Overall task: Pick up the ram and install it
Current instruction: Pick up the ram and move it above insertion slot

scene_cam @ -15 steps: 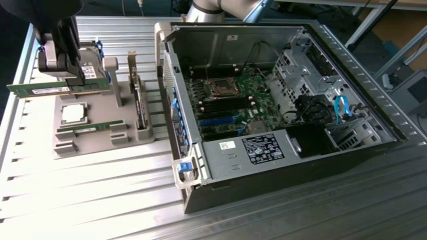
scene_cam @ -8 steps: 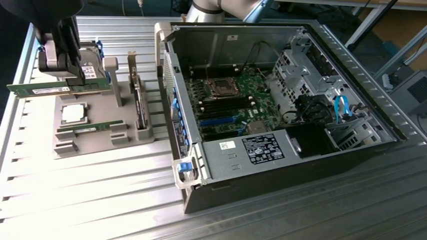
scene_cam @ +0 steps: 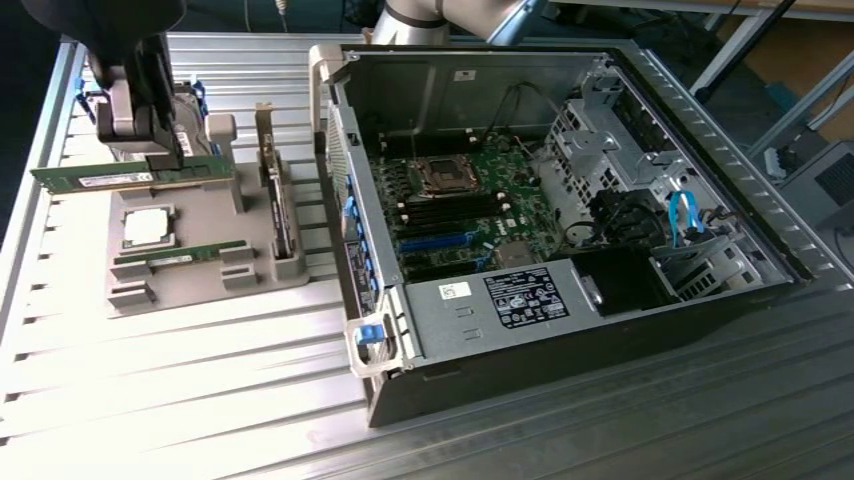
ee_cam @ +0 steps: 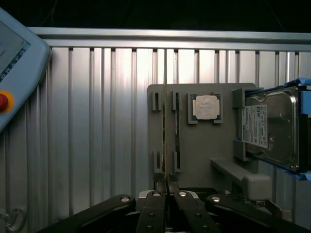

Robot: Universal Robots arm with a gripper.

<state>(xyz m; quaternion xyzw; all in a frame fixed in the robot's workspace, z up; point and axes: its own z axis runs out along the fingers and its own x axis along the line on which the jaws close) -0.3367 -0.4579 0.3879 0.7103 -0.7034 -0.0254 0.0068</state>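
The ram (scene_cam: 107, 178) is a long green stick held level in the air above the grey holder tray (scene_cam: 200, 290), at the exterior view's left. My gripper (scene_cam: 167, 158) is shut on it a little off its middle. In the wrist view the ram (ee_cam: 165, 131) shows edge-on as a thin line running out from between my gripper's (ee_cam: 167, 191) two fingers. A second green stick (scene_cam: 176, 254) lies in a slot of the tray, seen in the wrist view as the second stick (ee_cam: 176, 128) beside the held one.
The tray also carries a square silver processor (scene_cam: 147, 228), an upright dark expansion card (scene_cam: 276, 205) and a hard drive (ee_cam: 269, 128). The open computer case (scene_cam: 561, 200) with its motherboard (scene_cam: 454, 215) lies at the exterior view's right. A teach pendant (ee_cam: 14, 53) rests on the ribbed table.
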